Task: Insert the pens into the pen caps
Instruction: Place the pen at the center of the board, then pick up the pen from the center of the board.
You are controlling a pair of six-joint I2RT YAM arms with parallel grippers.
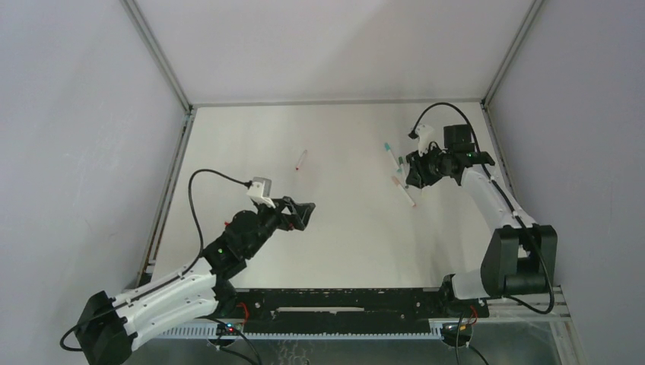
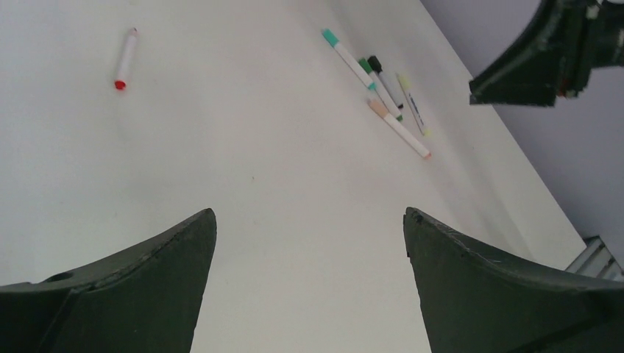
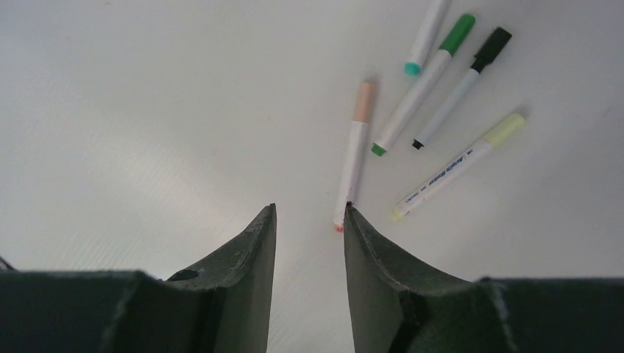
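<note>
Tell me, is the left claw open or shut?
Open. In its wrist view the left claw shows its jaws far apart, nothing between them.

Illegible blue print on yellow-capped pen (image 3: 456, 165)

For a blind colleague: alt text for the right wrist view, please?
Four white pens capped in peach, green, black and pale yellow lie fanned on a white table, with a fifth, teal-ended pen cut off at the top edge. The right gripper's dark fingers fill the foreground, slightly parted and empty, their tips beside one end of the peach-capped pen.
</note>
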